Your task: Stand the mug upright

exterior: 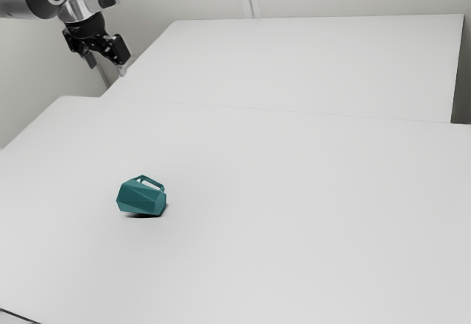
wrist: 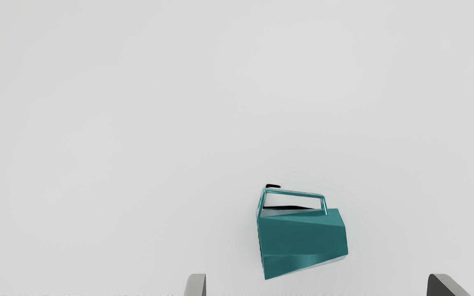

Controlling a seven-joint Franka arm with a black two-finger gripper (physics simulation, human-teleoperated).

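High above the table at the exterior view's upper left hangs the gripper [exterior: 110, 57], well away from the mug. The teal faceted mug [exterior: 141, 197] lies on its side on the table, its handle on the upper side. In the wrist view, the gripper [wrist: 317, 285] is open, its two fingertips wide apart with nothing held. Beyond the fingertips, the mug [wrist: 303, 238] rests lower down on the table, its handle sticking out away from them. The inside of the mug is hidden.
A white table [exterior: 294, 213] carries the mug. Behind it is another white surface [exterior: 309, 59], with pale walls around. A thin dark line crosses the exterior view's lower left corner.
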